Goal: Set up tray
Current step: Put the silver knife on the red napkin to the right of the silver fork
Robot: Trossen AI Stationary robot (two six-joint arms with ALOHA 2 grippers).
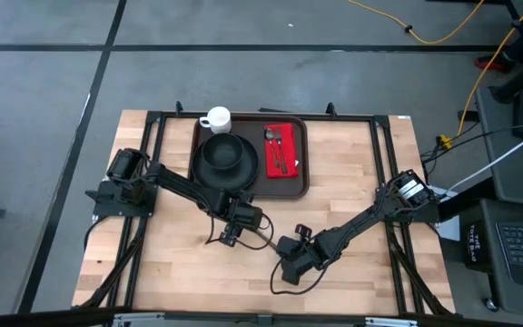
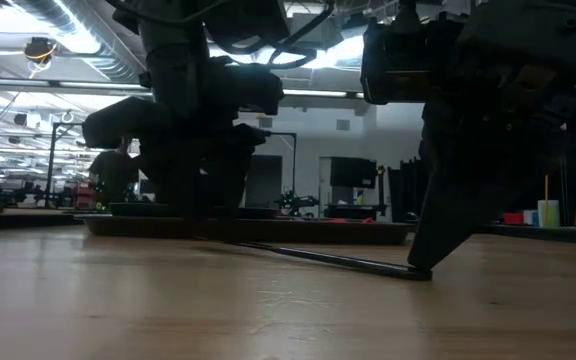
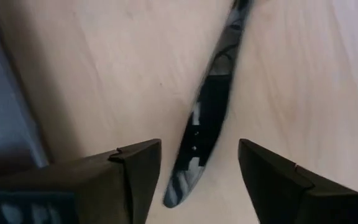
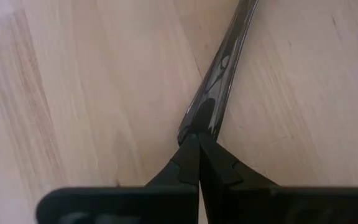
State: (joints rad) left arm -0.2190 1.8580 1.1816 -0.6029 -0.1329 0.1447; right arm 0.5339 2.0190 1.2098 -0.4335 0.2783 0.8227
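A shiny metal table knife (image 2: 328, 258) lies on the wooden table, in front of the dark brown tray (image 1: 304, 163). My left gripper (image 3: 197, 168) is open over the knife's broad end (image 3: 194, 155), one finger on each side and neither touching it. It shows in the high view (image 1: 232, 232) just in front of the tray. My right gripper (image 4: 199, 144) is shut at the knife's other end, nearer the table's front edge (image 1: 289, 262). The tray holds a black plate (image 1: 227, 161), a white cup (image 1: 216, 119) and a red napkin (image 1: 284, 150) with a spoon and a fork on it. My right gripper pinches the knife's very end (image 4: 194, 127) between its two shut fingertips. The fingers come slanting down from above and lie along the knife's length. In the low view that end (image 2: 420, 271) is down at the table under the fingertip, and the rest lies along the table.
The tray sits at the table's far middle, with bare wood on both sides of it and in front of the arms. Black frame rails (image 1: 384, 154) run along the table's left, right and far sides. Loose cables (image 1: 291, 283) hang by the grippers.
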